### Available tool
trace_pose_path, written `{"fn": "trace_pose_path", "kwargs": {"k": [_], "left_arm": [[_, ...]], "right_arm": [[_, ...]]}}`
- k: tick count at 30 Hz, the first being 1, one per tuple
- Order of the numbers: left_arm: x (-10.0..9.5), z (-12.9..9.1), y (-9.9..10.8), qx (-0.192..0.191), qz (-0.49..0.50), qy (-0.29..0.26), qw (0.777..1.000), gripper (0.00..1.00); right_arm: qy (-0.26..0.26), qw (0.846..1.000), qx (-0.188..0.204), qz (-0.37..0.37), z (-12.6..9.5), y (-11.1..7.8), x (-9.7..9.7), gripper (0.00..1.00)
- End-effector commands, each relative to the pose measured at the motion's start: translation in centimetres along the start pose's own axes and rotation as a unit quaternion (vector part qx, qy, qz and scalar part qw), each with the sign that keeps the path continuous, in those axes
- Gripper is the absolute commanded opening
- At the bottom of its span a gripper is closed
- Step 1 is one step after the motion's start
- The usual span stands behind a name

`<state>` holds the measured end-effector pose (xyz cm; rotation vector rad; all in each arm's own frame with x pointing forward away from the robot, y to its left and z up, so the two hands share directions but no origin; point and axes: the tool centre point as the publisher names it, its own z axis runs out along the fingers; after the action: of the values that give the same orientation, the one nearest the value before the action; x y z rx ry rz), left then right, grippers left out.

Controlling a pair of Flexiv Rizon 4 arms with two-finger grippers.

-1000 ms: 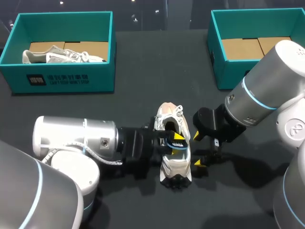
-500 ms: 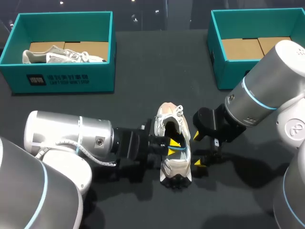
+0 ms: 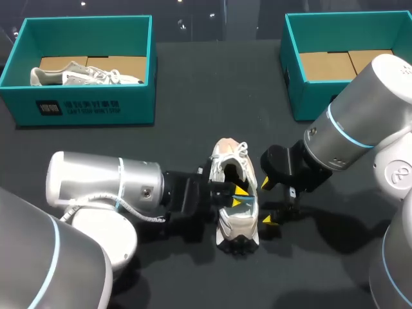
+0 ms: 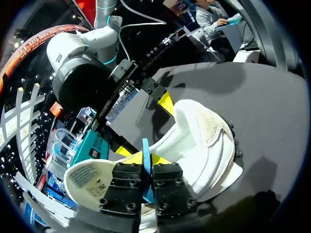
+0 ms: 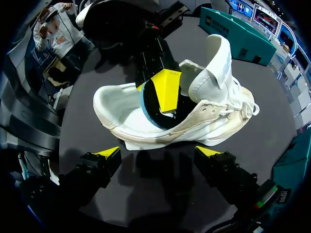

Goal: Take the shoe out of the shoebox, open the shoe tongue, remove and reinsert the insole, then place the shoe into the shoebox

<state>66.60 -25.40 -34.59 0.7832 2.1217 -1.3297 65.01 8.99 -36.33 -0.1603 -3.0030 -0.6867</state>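
Dark tabletop (image 3: 193, 96) carries the soft, light white shoe (image 3: 238, 222) near its middle. Left gripper (image 3: 242, 196), inside it, seems pinched on the thin, floppy blue insole (image 5: 148, 109) at its edge, a fair hold; right gripper (image 5: 158, 151) gapes wide alongside.

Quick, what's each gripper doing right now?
Left gripper: shut on the blue insole inside the shoe.
Right gripper: open, holding nothing.

The far-left shoebox (image 3: 136, 106) carries a block of black print (image 3: 77, 108) on its near wall, too small to make out. In the left wrist view, a printed label (image 4: 89, 174) sits on the shoe tongue (image 4: 74, 188), its characters illegible.
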Motion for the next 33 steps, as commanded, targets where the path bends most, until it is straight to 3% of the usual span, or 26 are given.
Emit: {"fn": "trace_pose_path", "kwargs": {"k": [1,3,5,13,15,18,27,33], "left_arm": [[-0.2,-0.9,-0.6,0.009,-0.010,0.003,1.000,0.13],[-0.2,-1.4,-1.0,0.010,-0.017,0.006,1.000,0.24],[-0.2,-1.6,-1.2,0.016,-0.028,0.011,0.999,0.28],[0.3,-2.8,-2.0,0.013,-0.048,0.022,0.998,0.30],[0.5,-2.7,-1.9,0.013,-0.054,0.029,0.998,0.27],[1.0,-2.2,-1.7,0.012,-0.055,0.037,0.998,0.00],[1.8,-0.8,-0.2,-0.016,-0.030,0.056,0.998,0.00],[1.4,-1.5,-0.6,0.002,-0.051,0.056,0.997,0.02]], "right_arm": [[-0.002,1.000,0.001,0.000,0.0,0.0,0.2,1.00],[-0.002,1.000,0.001,0.000,0.0,0.0,0.2,1.00],[-0.002,1.000,0.001,0.000,0.0,0.0,0.2,1.00],[-0.002,1.000,0.001,0.000,0.0,0.0,0.2,1.00],[-0.002,1.000,0.001,0.000,0.0,0.0,0.2,1.00],[-0.002,1.000,0.001,0.000,0.0,0.0,0.2,1.00],[-0.002,1.000,0.001,0.000,0.0,0.0,0.2,1.00],[-0.002,1.000,0.001,0.000,0.0,0.0,0.2,1.00]]}}
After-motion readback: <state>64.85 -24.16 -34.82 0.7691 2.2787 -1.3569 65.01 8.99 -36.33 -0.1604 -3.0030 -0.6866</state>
